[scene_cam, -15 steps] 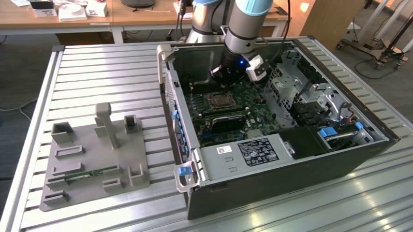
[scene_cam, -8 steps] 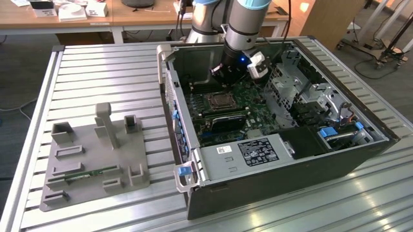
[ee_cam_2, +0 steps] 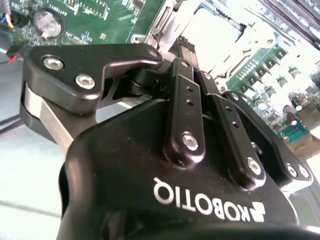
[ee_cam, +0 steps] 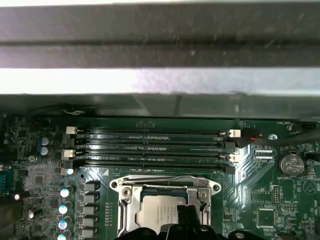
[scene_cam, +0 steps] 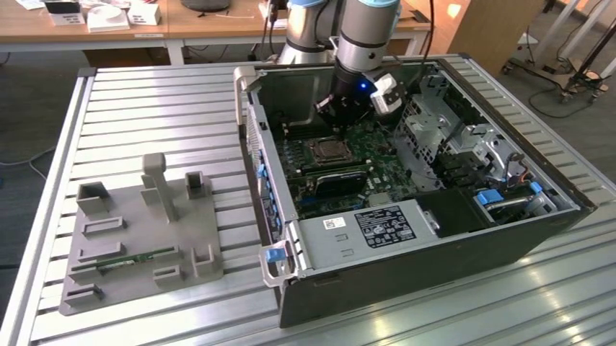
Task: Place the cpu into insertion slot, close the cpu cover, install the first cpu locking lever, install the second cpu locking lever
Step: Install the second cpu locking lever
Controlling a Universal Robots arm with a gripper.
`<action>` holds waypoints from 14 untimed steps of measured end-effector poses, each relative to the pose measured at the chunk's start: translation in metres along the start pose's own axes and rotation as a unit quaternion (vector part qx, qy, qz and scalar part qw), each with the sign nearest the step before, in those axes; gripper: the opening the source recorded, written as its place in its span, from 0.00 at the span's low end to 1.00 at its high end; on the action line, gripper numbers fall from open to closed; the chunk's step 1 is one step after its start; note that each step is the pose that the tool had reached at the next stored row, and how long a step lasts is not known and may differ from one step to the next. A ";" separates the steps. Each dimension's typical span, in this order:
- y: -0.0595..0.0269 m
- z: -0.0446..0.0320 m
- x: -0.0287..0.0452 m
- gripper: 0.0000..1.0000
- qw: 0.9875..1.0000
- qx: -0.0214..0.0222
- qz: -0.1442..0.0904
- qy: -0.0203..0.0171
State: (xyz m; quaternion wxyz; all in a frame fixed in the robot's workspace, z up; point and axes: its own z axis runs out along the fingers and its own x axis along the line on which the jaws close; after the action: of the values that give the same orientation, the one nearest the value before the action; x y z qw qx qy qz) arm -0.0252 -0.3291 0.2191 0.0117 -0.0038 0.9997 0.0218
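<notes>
CPU seated in socket, cover down, gripper above.

You see the flat silvery square cpu [ee_cam: 162,214] lying in the metal-rimmed insertion slot [ee_cam: 131,220] under the thin silvery cpu cover [ee_cam: 165,184]; judge it light, stiff, fragile, edge-held only. The black gripper [ee_cam: 186,216] has fingertips together, empty. Around: green circuit board [ee_cam: 40,185], open computer case [scene_cam: 423,259], slatted metal table [scene_cam: 154,108].

Green circuit board [ee_cam: 280,200] is seen, studded with silver-topped capacitors [ee_cam: 64,192]. Black memory slots [ee_cam: 150,145] are tipped with white clips [ee_cam: 233,133]. The cpu [ee_cam: 157,212] is silvery, framed by the silvery cpu cover [ee_cam: 165,184]. The gripper [ee_cam_2: 187,55] is glossy black, white-lettered. The fixture block [scene_cam: 140,238] is grey; the slatted table [scene_cam: 144,108] is pale silver.
</notes>
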 end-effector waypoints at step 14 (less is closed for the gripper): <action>-0.0169 -0.0093 -0.0001 0.10 1.000 0.002 0.000 0.000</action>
State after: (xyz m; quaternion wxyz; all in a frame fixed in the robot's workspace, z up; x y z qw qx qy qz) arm -0.0252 -0.3463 0.2277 0.0118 -0.0038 0.9997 0.0202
